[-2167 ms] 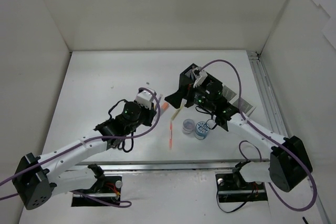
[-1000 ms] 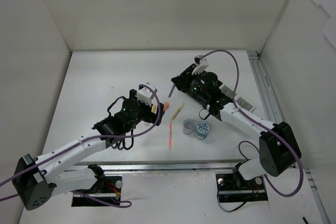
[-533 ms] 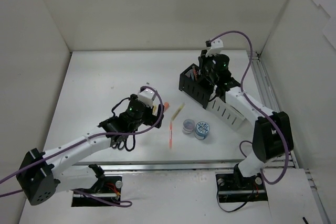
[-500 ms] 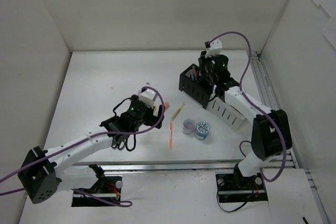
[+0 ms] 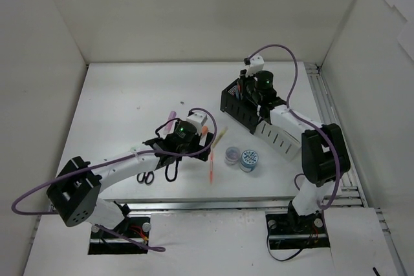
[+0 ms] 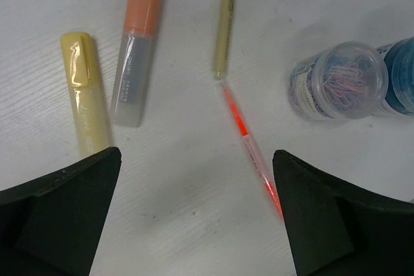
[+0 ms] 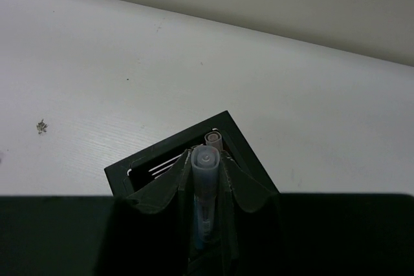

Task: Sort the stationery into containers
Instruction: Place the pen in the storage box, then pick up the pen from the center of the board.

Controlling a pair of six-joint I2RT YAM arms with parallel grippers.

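The top camera overlooks the whole worktop [image 5: 116, 95]. Wrist cameras peer closely past the left fingers [image 6: 58, 218] and right fingers [image 7: 249, 198] at parts of it.

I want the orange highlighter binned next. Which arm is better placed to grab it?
The left arm: its open jaws hover near the orange highlighter; the right arm's jaws are shut on a pen over the black organizer.

2 organizers: black organizer [image 5: 230, 104], white organizer [image 5: 278, 136]. 3 highlighters: yellow highlighter [image 6: 84, 92], orange highlighter [image 6: 134, 63], pink highlighter [image 5: 170, 116]. 4 thin pens: yellow pen [image 6: 225, 21], red pen [image 6: 251, 147], grey pen [image 7: 206, 167], pale pen [image 7: 212, 138]. 2 round tubs: clear tub [image 6: 339, 81], blue tub [image 6: 398, 75]. 1 scissors [image 5: 145, 178].
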